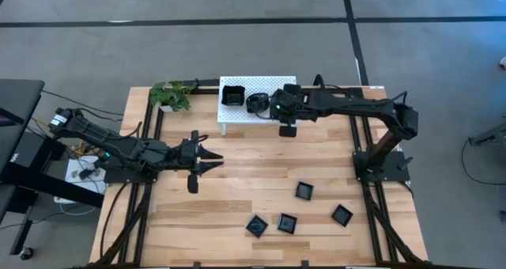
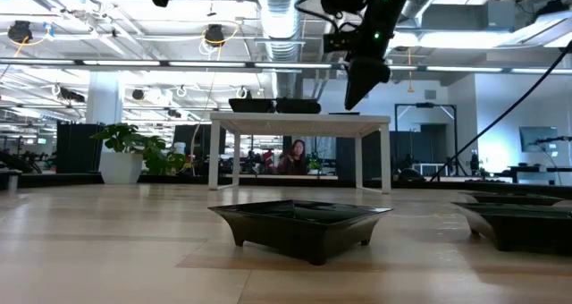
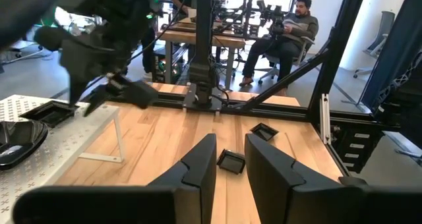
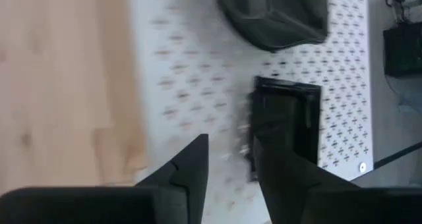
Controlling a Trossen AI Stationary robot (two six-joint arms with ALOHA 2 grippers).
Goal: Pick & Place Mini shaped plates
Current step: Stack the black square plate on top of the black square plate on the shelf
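Beneath the right pincer, parted and empty, a glossy black square mini plate lies on the white perforated rack, apparently just delivered.

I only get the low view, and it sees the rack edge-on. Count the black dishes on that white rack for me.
Observer: Three glossy black mini plates sit on the white perforated rack: a deep square one, a rounded one and a flat square one.
Operator: Now count the ones on the table.
Observer: Four square black plates lie on the wooden table, to the right of the waiting left tool.
Operator: Tell me what the right tool is holding.
Observer: Nothing. The right tool hangs over the rack with its fingers apart, just beside the flat square plate.
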